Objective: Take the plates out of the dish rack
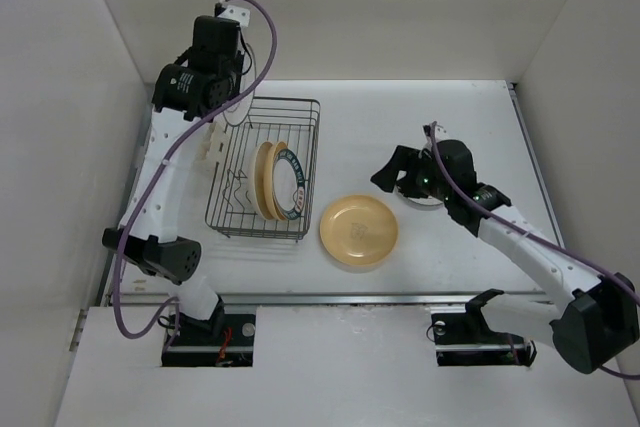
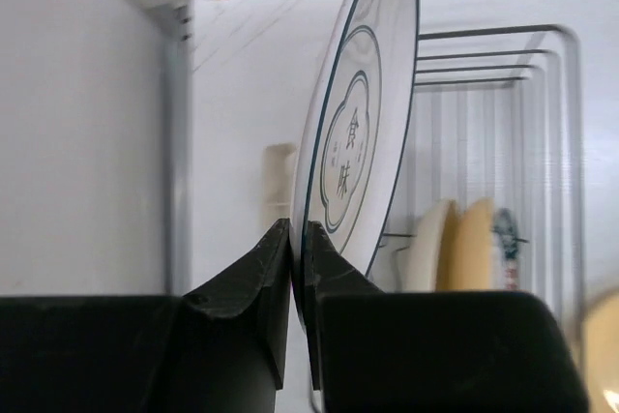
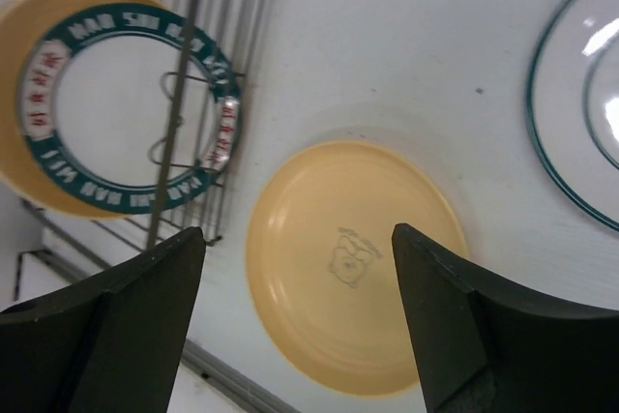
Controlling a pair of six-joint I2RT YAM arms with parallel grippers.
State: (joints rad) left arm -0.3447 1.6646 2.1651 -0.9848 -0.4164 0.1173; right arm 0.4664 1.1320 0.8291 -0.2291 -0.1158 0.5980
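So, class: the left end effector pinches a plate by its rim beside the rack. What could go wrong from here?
1. The left end effector grips the white plate with grey markings only at its lower rim, upright; it may pivot or slip free.
2. As it swings away, its edge might catch the nearby dish rack wires.
3. The yellow plate and a teal-edged plate lie near the rack, so a careless set-down could strike them.

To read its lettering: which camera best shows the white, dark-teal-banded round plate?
Right wrist: the white teal-banded plate faces it, lettering legible through the dark wire dish rack. Top external shows the plate slanted; left wrist, a blurred sliver.
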